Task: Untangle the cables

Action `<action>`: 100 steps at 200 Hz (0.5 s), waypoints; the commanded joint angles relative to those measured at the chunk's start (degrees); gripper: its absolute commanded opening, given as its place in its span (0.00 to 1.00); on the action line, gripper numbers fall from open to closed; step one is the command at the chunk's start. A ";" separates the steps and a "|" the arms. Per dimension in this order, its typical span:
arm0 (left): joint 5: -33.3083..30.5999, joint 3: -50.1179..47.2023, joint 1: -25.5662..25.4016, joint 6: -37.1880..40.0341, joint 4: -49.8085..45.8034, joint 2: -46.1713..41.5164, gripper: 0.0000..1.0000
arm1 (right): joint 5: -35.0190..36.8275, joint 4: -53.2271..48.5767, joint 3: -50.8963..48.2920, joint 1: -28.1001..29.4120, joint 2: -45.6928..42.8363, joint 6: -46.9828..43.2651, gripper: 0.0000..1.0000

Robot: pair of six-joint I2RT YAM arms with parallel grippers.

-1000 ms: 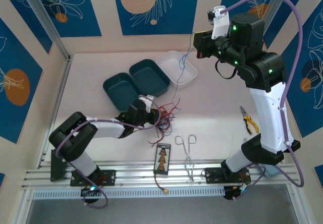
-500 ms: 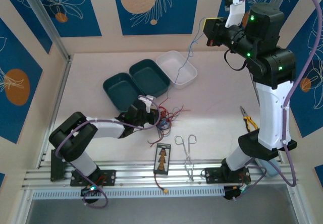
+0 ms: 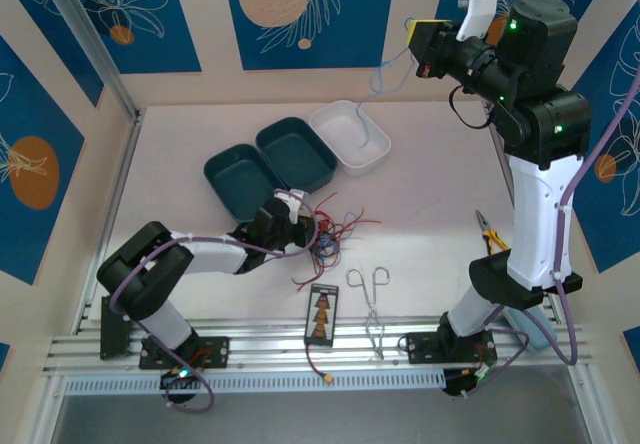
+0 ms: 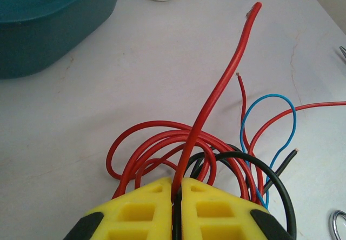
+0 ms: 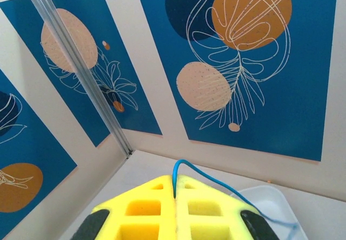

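The cables point(image 3: 328, 234) lie as a red, blue and black tangle on the table in front of the teal trays. My left gripper point(image 3: 303, 228) rests low at the tangle's left side. In the left wrist view this gripper point(image 4: 177, 183) is shut on a thick red cable point(image 4: 216, 88), with a black cable point(image 4: 259, 167) also pinched in the slot and a blue loop point(image 4: 270, 97) to the right. My right gripper point(image 3: 415, 46) is raised high at the back wall. It point(image 5: 175, 181) is shut on a thin blue cable point(image 5: 186, 164), which hangs down point(image 3: 376, 84) over the white tray.
Two teal trays point(image 3: 235, 179) point(image 3: 297, 154) and a white tray point(image 3: 330, 114) stand behind the tangle. Silver forceps point(image 3: 370, 299) and a small black board point(image 3: 322, 316) lie near the front edge. Yellow-handled pliers point(image 3: 493, 236) lie to the right, by the right arm.
The right arm has risen up and back to the right, drawing the blue cable out of the tangle until its lower end hangs over the white tray. The left gripper stays at the tangle.
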 commanded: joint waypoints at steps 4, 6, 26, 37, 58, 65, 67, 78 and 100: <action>-0.38 -0.20 -0.46 0.06 -0.78 0.80 0.10 | -1.99 0.97 1.34 -0.71 0.52 0.69 0.00; -0.32 -0.21 -0.50 0.02 -0.78 0.78 0.10 | -2.03 0.90 1.36 -0.69 0.53 0.67 0.00; 1.21 0.04 -0.53 -0.36 -0.68 -0.36 0.26 | -1.70 0.56 1.21 -0.85 0.84 0.19 0.00; 2.09 0.22 -0.46 -0.53 -0.95 -1.57 0.39 | -1.07 0.77 0.85 -0.90 1.08 -0.32 0.00; 3.07 0.74 -0.46 -0.30 -2.97 -5.61 0.56 | 0.77 1.12 0.75 -1.05 2.29 -1.82 0.00; 3.07 0.92 -0.46 -0.13 -4.05 -7.26 0.62 | 1.61 1.26 0.72 -1.13 2.82 -2.53 0.00; 3.00 0.93 -0.48 -0.05 -4.33 -7.83 0.63 | 1.81 1.30 0.76 -1.17 2.95 -2.75 0.00; 2.67 1.09 -0.51 0.37 -6.28 -10.75 0.71 | 2.64 1.71 0.66 -1.30 3.81 -3.79 0.00; 1.57 1.07 -0.46 1.00 -10.57 -17.24 0.86 | 3.50 2.48 0.74 -1.70 5.94 -4.67 0.00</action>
